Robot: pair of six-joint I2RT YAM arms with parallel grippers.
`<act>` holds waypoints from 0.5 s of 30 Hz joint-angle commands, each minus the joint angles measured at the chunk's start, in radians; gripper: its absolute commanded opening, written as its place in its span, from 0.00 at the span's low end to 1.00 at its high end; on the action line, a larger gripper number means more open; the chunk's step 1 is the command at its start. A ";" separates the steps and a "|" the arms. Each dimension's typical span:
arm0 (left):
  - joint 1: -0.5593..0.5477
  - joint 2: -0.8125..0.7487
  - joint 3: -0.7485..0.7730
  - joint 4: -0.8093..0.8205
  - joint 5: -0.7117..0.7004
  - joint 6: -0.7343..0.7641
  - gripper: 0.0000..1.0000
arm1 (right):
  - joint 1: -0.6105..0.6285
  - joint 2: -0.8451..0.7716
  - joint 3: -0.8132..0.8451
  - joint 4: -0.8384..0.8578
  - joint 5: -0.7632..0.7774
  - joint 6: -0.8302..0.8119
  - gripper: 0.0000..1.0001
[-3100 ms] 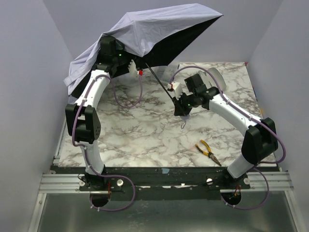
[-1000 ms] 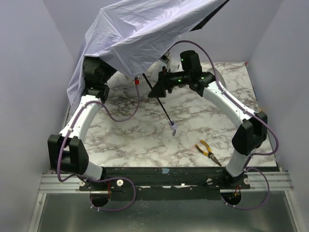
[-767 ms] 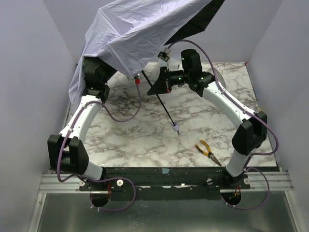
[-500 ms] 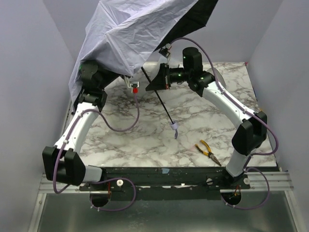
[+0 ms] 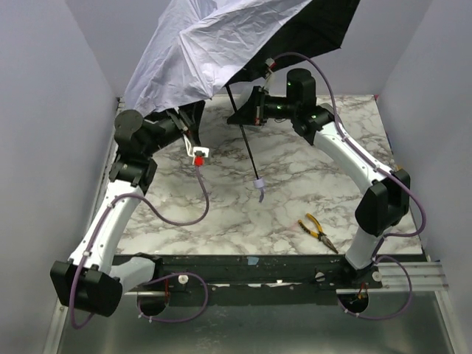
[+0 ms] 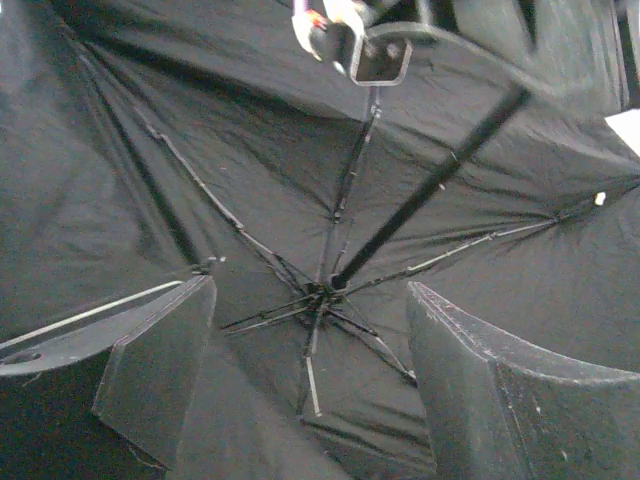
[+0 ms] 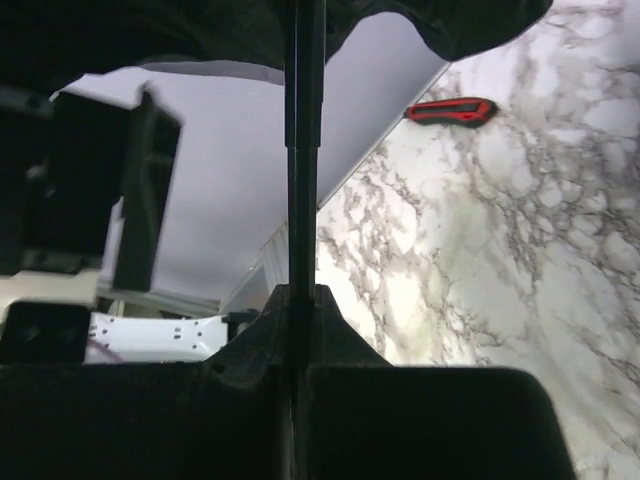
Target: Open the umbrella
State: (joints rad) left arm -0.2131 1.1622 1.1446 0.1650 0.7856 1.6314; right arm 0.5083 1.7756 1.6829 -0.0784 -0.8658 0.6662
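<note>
The umbrella stands open above the far side of the table, its pale lavender side [image 5: 199, 51] to the left and its black underside [image 5: 310, 29] to the right. Its thin black shaft [image 5: 247, 144] slopes down to the small pale handle [image 5: 257, 184], which hangs over the marble. My right gripper [image 5: 247, 114] is shut on the shaft [image 7: 303, 150], which runs straight up between the closed fingers [image 7: 303, 300]. My left gripper [image 5: 184, 125] is open below the canopy's left edge with nothing in it. Between its fingers [image 6: 310, 380] show the black fabric, ribs [image 6: 310, 320] and shaft [image 6: 430, 190].
Yellow-handled pliers [image 5: 318, 231] lie on the marble table [image 5: 295, 192] at the near right. A red and black tool [image 7: 450, 110] lies on the marble under the canopy's edge. Grey walls close in on the left, right and back.
My left gripper has opened, let go of the canopy's edge and drawn up and toward the near side. The right arm has swung the canopy up and to the right, with the shaft more upright.
</note>
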 commanded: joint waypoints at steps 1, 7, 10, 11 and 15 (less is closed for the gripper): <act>-0.059 -0.079 -0.080 0.222 -0.051 -0.269 0.79 | -0.008 -0.011 -0.002 -0.009 0.121 -0.070 0.01; -0.153 -0.037 0.017 0.395 -0.425 -0.439 0.81 | -0.007 -0.006 -0.003 -0.052 0.226 -0.090 0.01; -0.174 0.015 0.103 0.426 -0.605 -0.496 0.80 | -0.005 -0.015 0.004 -0.066 0.286 -0.093 0.01; -0.175 0.032 0.139 0.435 -0.667 -0.525 0.80 | -0.005 -0.018 0.002 -0.068 0.305 -0.088 0.01; -0.166 0.122 0.297 0.409 -0.849 -0.622 0.80 | 0.000 -0.021 0.005 -0.085 0.321 -0.095 0.01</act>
State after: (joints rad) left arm -0.3843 1.2182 1.3025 0.5262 0.2394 1.1633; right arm 0.5030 1.7756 1.6794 -0.1928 -0.6125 0.6258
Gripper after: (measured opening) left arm 0.798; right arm 0.048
